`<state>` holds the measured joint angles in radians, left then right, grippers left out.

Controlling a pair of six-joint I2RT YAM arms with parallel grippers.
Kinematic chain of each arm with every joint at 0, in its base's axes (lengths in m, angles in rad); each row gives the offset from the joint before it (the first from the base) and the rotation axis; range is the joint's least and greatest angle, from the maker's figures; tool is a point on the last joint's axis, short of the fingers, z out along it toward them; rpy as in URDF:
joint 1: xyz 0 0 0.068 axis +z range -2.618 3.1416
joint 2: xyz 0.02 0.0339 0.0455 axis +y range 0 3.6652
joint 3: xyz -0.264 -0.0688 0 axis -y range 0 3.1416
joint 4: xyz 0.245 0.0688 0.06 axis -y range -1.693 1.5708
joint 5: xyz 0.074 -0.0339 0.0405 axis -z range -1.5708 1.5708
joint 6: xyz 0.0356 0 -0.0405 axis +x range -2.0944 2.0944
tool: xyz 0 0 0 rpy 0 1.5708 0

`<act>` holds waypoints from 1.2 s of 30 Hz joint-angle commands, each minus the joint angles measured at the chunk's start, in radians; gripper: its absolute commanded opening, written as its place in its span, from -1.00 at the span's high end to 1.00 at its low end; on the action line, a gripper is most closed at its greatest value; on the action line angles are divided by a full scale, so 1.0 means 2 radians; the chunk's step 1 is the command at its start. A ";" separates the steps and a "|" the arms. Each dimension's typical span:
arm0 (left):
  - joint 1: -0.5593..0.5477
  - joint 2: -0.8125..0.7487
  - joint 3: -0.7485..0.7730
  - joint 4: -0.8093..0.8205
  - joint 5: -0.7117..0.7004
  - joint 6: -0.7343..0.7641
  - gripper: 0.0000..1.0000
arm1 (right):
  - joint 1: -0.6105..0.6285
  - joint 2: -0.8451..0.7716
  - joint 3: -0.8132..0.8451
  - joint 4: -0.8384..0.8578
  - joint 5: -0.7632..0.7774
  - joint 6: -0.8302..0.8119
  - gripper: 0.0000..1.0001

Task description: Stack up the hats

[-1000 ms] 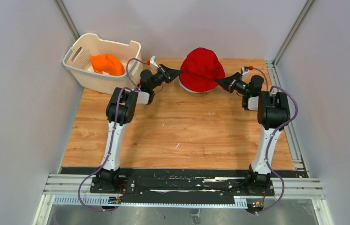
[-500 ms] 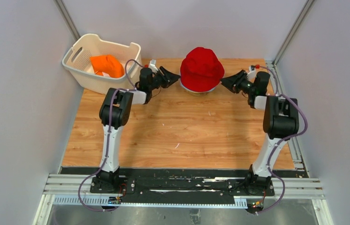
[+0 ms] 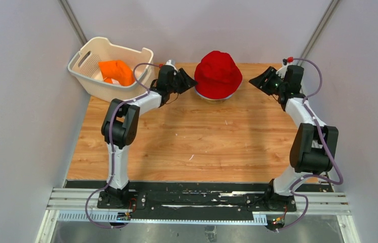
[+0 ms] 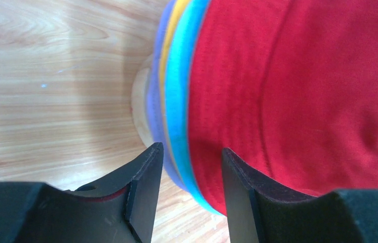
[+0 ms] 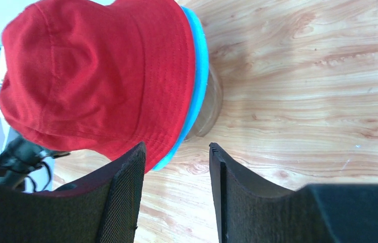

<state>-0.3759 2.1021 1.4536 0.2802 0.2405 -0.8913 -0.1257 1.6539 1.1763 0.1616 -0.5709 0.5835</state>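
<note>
The red hat (image 3: 218, 74) tops the stack on the wooden stand at the back middle of the table. In the left wrist view the red hat (image 4: 303, 91) lies over teal (image 4: 179, 101), yellow (image 4: 168, 45) and lavender (image 4: 155, 109) brims. My left gripper (image 3: 189, 81) is open at the stack's left brim edge, and the brim edges show between its fingers (image 4: 191, 150). My right gripper (image 3: 256, 81) stands open to the right of the stack, clear of it, with the brim edges and bare wood in view between its fingers (image 5: 177, 147). The orange hat (image 3: 117, 71) lies in the basket.
The white perforated basket (image 3: 96, 83) stands at the back left corner, close behind my left arm. The wooden stand (image 5: 210, 111) shows under the brims. Grey walls close in on both sides, and a metal rail (image 3: 314, 147) runs along the table's right edge.
Both grippers have opened and let go of the red hat's brim. The right gripper has drawn back to the right, away from the stack. The red hat rests on the stack.
</note>
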 commanded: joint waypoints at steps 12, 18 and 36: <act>-0.005 -0.063 0.335 -0.378 -0.199 0.246 -0.14 | -0.004 -0.027 0.024 -0.053 0.003 -0.050 0.02; 0.078 0.030 0.583 -0.560 -0.327 0.285 -0.47 | -0.001 -0.033 0.032 -0.065 -0.009 -0.061 0.03; 0.179 0.058 0.402 -0.445 -0.309 0.310 -0.50 | -0.001 -0.028 0.013 -0.031 -0.049 -0.036 0.03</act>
<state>-0.0223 2.2120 2.1590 -0.6228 -0.3492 -0.3077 -0.1257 1.6066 1.2125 0.0738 -0.6445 0.5014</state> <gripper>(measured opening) 0.745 0.484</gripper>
